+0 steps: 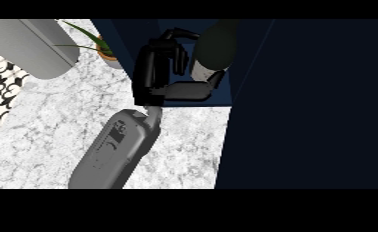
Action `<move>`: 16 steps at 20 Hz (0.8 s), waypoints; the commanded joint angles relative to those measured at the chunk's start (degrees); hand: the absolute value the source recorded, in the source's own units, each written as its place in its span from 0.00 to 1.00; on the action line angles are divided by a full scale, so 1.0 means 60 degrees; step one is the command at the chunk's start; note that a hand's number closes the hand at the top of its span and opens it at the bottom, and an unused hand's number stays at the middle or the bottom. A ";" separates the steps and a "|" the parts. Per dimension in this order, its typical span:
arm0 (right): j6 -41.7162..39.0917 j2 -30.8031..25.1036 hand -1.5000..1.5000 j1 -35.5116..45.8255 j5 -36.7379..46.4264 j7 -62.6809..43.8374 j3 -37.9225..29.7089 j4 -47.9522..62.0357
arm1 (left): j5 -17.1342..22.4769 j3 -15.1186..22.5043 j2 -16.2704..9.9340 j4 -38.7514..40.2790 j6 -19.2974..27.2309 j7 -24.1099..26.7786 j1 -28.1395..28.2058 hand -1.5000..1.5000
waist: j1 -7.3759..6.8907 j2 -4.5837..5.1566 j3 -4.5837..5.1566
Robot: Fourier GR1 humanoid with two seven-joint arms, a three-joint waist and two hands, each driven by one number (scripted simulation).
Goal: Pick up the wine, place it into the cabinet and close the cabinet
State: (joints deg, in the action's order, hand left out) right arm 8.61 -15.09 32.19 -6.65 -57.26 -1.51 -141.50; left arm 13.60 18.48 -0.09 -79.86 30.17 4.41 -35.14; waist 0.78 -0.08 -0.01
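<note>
The wine bottle (215, 43), dark green with a pale label, is inside the open dark blue cabinet (193, 100), just above its bottom shelf. My left hand (153, 71) is at the bottle's left side. Its fingers (179, 35) curl over the far side of the bottle and its thumb (188, 91) lies under the bottle's lower end. The grey forearm (114, 151) rises from the lower left. The open cabinet door (303, 106) fills the right side as a wide dark panel. My right hand does not show.
A potted green plant (105, 50) stands on the marble counter (52, 126) just left of the cabinet. A large rounded grey object (33, 46) sits at the top left. At the left edge lies a black-and-white patterned item (7, 88).
</note>
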 commanded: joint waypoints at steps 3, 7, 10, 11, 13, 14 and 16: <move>-0.0052 -0.0208 0.00 0.0222 -0.1169 -0.0683 -0.0630 -0.0726 | -0.0818 -0.0083 -0.0196 0.0911 -0.0073 0.0383 -0.0348 1.00 | -0.0018 -0.0009 0.0001; -0.0340 0.0093 0.00 -0.0491 -0.1144 -0.0001 -0.0487 -0.0577 | -0.1021 -0.0008 0.0012 0.1934 0.0230 0.0832 -0.0755 1.00 | -0.0008 0.0014 -0.0003; -0.0116 0.0010 0.00 -0.0222 -0.0944 -0.0785 -0.0156 -0.1344 | -0.0485 0.0197 0.0013 0.2593 0.0555 0.1353 -0.1090 1.00 | 0.0115 0.0005 0.0004; -0.0045 0.0390 0.00 -0.0293 -0.0307 -0.0049 0.0368 -0.0442 | -0.0313 0.0085 0.0013 0.3148 0.0389 0.1618 -0.1349 1.00 | 0.0046 0.0035 0.0006; -0.0080 -0.0039 0.00 0.0115 -0.1035 -0.0708 -0.0439 -0.0832 | -0.0634 -0.0075 0.0013 0.3036 0.0285 0.1330 -0.1367 1.00 | 0.0021 0.0000 0.0003; -0.0186 0.0115 0.00 -0.0145 -0.0991 -0.0195 -0.0472 -0.0632 | -0.0092 -0.0111 0.0013 0.3663 0.0123 0.2074 -0.1314 1.00 | 0.0067 0.0032 0.0003; -0.0116 0.0033 0.00 -0.0072 -0.0994 -0.0657 -0.0401 -0.0846 | -0.0385 0.0296 0.0014 0.2908 0.0406 0.1844 -0.0904 1.00 | -0.0011 -0.0007 0.0004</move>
State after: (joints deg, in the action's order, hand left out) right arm 7.54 -14.69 32.52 -7.53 -57.51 -2.53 -141.15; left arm 11.24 18.38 -0.07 -62.19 31.29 14.38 -41.39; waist 0.96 0.00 0.01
